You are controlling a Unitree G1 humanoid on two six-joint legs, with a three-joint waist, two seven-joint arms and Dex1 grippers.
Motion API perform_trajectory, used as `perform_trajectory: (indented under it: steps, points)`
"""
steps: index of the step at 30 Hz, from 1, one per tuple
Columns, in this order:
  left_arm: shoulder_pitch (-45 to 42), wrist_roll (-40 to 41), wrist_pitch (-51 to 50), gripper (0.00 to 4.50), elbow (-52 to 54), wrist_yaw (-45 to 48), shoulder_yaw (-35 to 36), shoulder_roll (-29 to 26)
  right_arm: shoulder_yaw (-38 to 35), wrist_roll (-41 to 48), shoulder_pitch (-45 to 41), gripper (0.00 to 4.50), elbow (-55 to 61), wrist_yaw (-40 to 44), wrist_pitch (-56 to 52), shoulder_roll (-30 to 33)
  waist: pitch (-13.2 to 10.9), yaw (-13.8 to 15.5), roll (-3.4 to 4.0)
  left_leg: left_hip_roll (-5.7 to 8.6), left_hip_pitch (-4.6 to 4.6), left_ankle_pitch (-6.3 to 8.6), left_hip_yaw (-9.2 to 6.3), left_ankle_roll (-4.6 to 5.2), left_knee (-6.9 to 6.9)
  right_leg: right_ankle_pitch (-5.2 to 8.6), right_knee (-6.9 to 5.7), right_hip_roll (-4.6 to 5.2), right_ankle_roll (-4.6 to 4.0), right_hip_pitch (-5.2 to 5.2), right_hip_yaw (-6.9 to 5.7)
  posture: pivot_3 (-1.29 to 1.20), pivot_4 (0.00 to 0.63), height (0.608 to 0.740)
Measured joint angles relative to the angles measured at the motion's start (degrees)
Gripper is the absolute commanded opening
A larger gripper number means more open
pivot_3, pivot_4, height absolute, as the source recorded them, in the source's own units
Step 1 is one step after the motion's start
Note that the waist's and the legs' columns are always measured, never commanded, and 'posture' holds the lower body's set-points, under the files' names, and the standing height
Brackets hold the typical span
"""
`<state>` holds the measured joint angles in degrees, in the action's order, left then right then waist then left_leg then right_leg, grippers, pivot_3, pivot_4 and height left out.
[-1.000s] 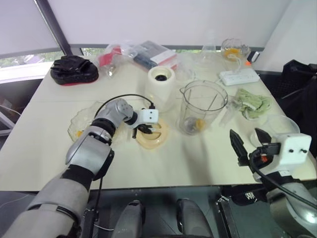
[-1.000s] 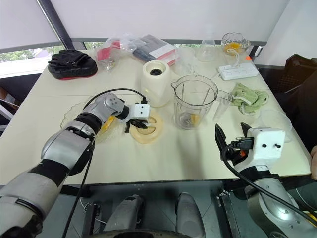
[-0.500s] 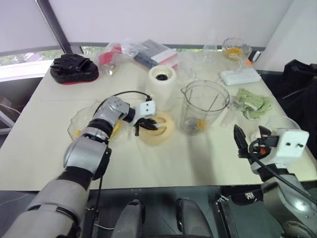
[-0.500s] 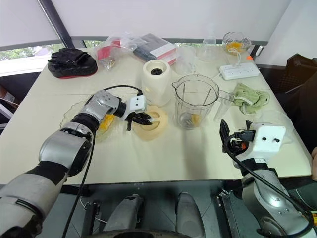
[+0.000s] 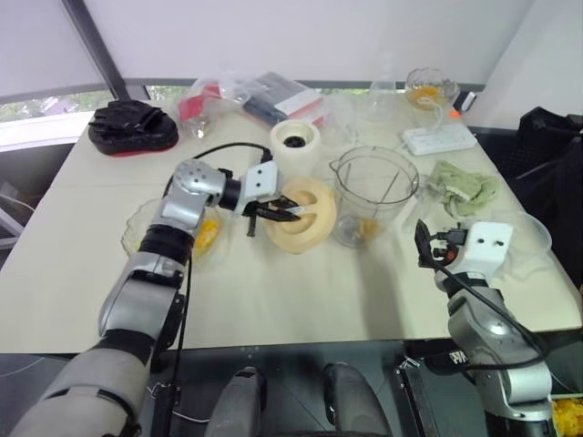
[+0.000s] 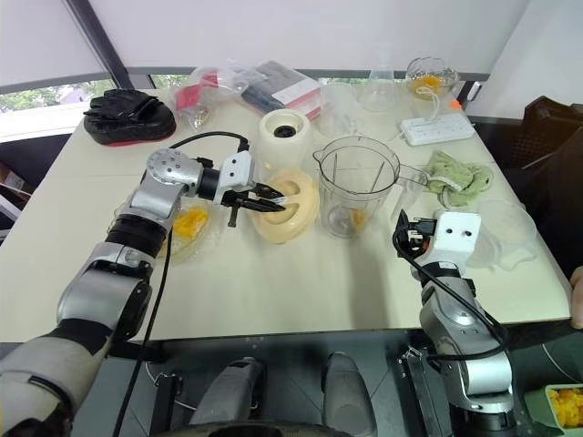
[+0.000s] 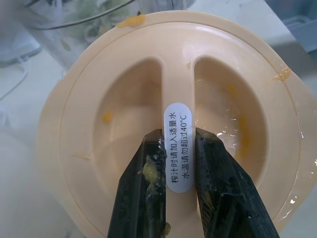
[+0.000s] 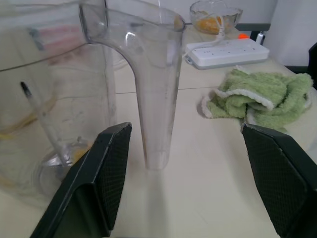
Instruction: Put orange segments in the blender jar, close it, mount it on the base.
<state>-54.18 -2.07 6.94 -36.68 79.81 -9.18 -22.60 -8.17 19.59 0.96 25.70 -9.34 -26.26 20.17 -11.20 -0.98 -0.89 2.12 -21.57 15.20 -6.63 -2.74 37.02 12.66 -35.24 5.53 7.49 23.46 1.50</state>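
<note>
Bench (image 5: 73, 255) cream | left hand (image 5: 290, 212) clamps lid (image 5: 305, 218) rib, lid tilted, above bench | right hand (image 8: 188, 163) wide, jar (image 5: 375, 196) handle between fingers, untouched

I count one tall clear plastic blender jar (image 5: 374, 194), one squat cream-white base (image 5: 296, 146), one round cream-yellow lid (image 5: 301, 215), one white power strip (image 5: 440, 139), one crumpled green cloth (image 5: 465, 188), one black padded glove (image 5: 133, 127), and two black-fingered grippers, the left gripper (image 5: 283, 211) and the right gripper (image 5: 426, 248)
</note>
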Motion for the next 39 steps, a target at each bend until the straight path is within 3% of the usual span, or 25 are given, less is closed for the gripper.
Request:
perform_trajectory:
  steps: [7, 16, 19, 23, 30, 39]
  points:
    - [4.1, 1.9, -6.7, 0.24, 10.3, -1.6, -0.2, -3.8, 0.1, -3.8, -6.1, 3.64, -8.4, 3.9, 3.1, -1.2, 0.0, 0.0, 0.03, 0.0, 0.01, 0.0, 0.0, 0.0, 0.0, 0.0, -0.01, 0.0, 0.0, 0.0, 0.0, 0.0, 0.15, 0.74]
    - [6.8, 4.0, -11.5, 0.24, 16.0, -2.9, -0.3, -7.1, -0.5, -7.3, -12.2, 3.64, -17.8, 5.4, 6.5, -3.6, 0.0, -0.2, 0.07, 0.0, 0.02, 0.0, 0.01, 0.0, -0.01, 0.0, -0.03, 0.0, -0.01, 0.02, 0.01, 0.0, 0.15, 0.74]
    - [7.0, 4.1, -11.8, 0.24, 17.0, -3.4, -0.4, -7.7, -1.4, -7.5, -14.3, 2.8, -19.9, 6.0, 8.0, -4.3, 0.0, -0.1, 0.08, 0.0, 0.03, 0.0, 0.01, 0.0, -0.01, -0.01, -0.04, 0.0, -0.01, 0.02, 0.0, 0.0, 0.15, 0.74]
    - [7.3, 5.2, -12.9, 0.24, 17.8, -4.1, -0.3, -8.9, -1.4, -7.6, -15.6, 0.94, -21.7, 7.0, 9.9, -5.5, 0.0, -0.2, 0.12, 0.0, 0.03, 0.0, 0.02, 0.0, -0.02, 0.0, -0.04, 0.0, -0.01, 0.04, 0.01, 0.0, 0.15, 0.74]
    - [7.3, 8.0, -16.9, 0.24, 18.8, -4.3, 1.5, -13.2, -1.4, -8.2, -16.4, 0.94, -22.4, 7.4, 10.1, -6.2, -0.1, -0.2, 0.13, 0.0, 0.01, 0.0, 0.01, 0.0, -0.02, -0.01, -0.1, -0.01, -0.01, 0.08, 0.01, 0.0, 0.15, 0.74]
    - [-8.2, 11.4, -18.7, 0.24, 7.0, 2.1, 3.7, -20.0, -0.8, -8.0, -11.7, 0.94, -8.7, 6.2, 3.2, -10.1, -0.1, -0.2, 0.23, 0.02, -0.63, -0.01, 0.02, -0.02, 0.03, -0.01, -0.33, -0.02, -0.01, 0.82, 0.02, 0.0, 0.15, 0.74]
